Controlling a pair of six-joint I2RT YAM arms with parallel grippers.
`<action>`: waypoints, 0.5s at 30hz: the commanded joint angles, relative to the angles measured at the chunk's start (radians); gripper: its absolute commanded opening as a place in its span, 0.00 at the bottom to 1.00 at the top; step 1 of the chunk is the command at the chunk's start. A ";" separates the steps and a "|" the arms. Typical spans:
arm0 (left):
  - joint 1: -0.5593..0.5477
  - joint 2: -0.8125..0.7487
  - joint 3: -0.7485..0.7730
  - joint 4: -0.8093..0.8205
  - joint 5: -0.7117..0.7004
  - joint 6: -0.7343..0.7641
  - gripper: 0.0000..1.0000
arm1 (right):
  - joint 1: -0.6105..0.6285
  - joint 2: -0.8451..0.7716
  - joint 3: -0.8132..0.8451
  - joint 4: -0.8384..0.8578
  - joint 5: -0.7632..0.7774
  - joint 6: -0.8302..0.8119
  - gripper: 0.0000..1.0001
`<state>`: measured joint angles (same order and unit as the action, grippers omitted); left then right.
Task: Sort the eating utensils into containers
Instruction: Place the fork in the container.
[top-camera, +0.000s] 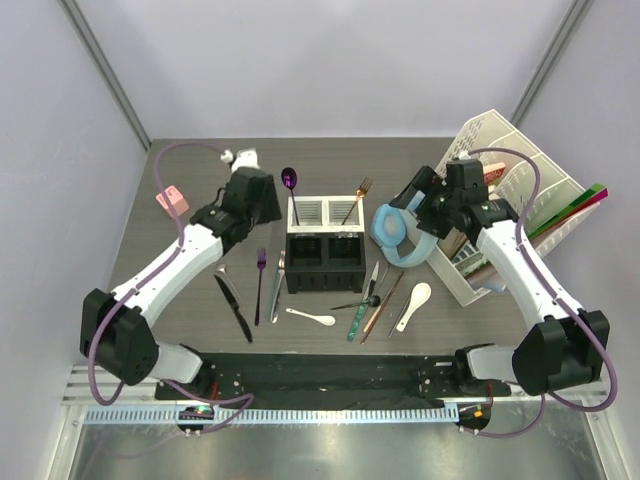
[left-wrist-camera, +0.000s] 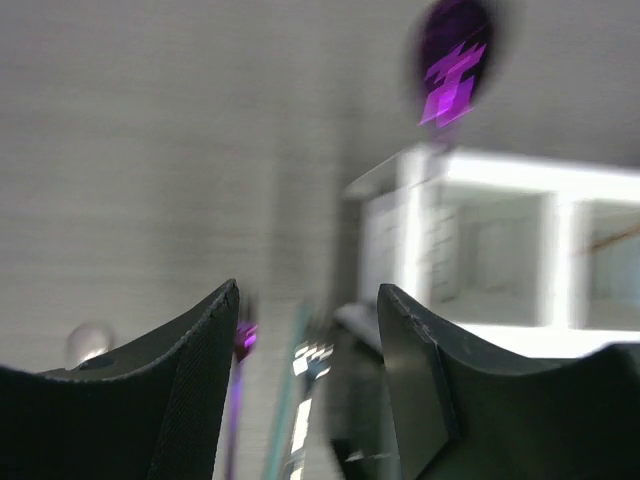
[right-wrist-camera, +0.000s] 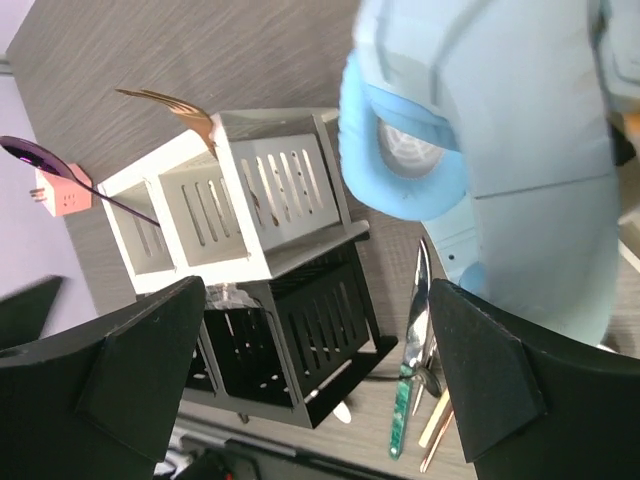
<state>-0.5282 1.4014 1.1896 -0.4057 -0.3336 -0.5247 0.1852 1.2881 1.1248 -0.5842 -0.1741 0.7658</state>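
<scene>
Top external view recorded the containers (top-camera: 323, 262), a small caddy of four square compartments, standing at the middle of the table (top-camera: 330, 160). Its two far compartments were white and its two near ones black.

A purple spoon (top-camera: 289, 179) stood upright in the far-left white compartment, bowl up. A copper fork (top-camera: 361, 190) leaned in the far-right white compartment, tines up. What the black compartments held could not be determined.

The other utensils lay flat on the table:
- Left of the caddy were a black knife (top-camera: 232, 305), a purple fork (top-camera: 260, 285) and a slim silver piece (top-camera: 277, 290), the last just beside the caddy's left wall.
- On the near side lay a white soup spoon (top-camera: 312, 317).
- To the near right lay a green-patterned piece (top-camera: 357, 322), brown chopsticks (top-camera: 388, 300) and a second white soup spoon (top-camera: 413, 305), close together.

The left gripper (left-wrist-camera: 308, 292) was at the far left of the caddy, close to the purple spoon. Left wrist view was blurred, yet its fingers showed spread apart with nothing between them. The spoon's bowl and a white compartment lay beyond to the right.

The right gripper (right-wrist-camera: 318, 290) was right of the caddy, over a light blue ring-shaped thing (top-camera: 400, 238). Right wrist view showed its fingers set wide and holding nothing, with the caddy below them.

A white slotted rack (top-camera: 515, 195) stood at the far right. A pink block (top-camera: 172, 200) lay at the far left.
</scene>
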 joint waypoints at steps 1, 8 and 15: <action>0.031 0.010 -0.154 -0.113 0.019 -0.026 0.58 | 0.114 -0.010 0.136 0.099 0.108 -0.074 1.00; 0.068 0.091 -0.225 -0.070 0.108 -0.024 0.56 | 0.177 0.066 0.322 0.122 0.125 -0.094 1.00; 0.085 0.160 -0.248 -0.097 0.148 -0.051 0.54 | 0.178 0.054 0.320 0.101 0.143 -0.100 1.00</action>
<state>-0.4496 1.5478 0.9543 -0.5083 -0.2249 -0.5522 0.3641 1.3445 1.4322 -0.4911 -0.0616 0.6868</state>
